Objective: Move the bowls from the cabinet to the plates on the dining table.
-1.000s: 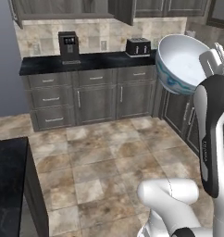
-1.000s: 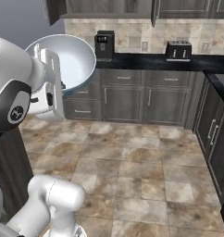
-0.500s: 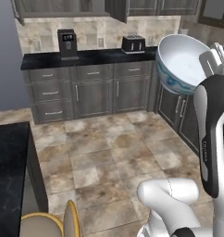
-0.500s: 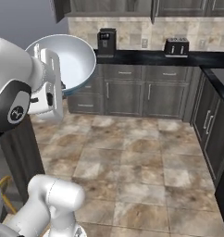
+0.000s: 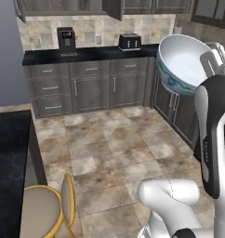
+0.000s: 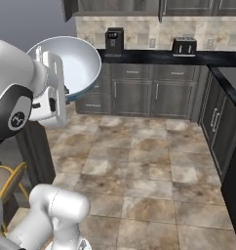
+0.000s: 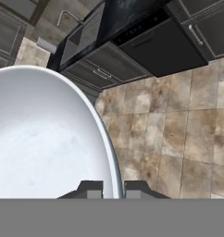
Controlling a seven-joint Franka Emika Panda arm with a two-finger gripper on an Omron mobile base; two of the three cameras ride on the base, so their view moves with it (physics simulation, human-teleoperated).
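Note:
A white bowl (image 5: 181,60) with a blue pattern outside is held up in the air, tilted on its side, well above the floor. My gripper (image 7: 115,187) is shut on its rim, one finger inside and one outside. From the right base view the bowl (image 6: 81,61) opens toward the camera, and the gripper (image 6: 65,91) holds its lower left edge. The bowl (image 7: 44,139) takes up the left of the hand view. The dining table (image 5: 7,153), with its black marble top, lies at the left edge. Dark wall cabinets (image 5: 58,5) hang at the back. The plates are out of view.
A chair (image 5: 44,209) with a yellow frame stands by the table. On the back worktop are a coffee machine (image 5: 65,39) and a toaster (image 5: 129,42). Grey drawer units (image 5: 86,86) line the back and right walls. The tiled floor (image 5: 114,144) lies open in between.
The whole picture has shifted, so the base has moved: the back worktop looks farther off, and the chair has come into view at the left. The bowl stays in my grip.

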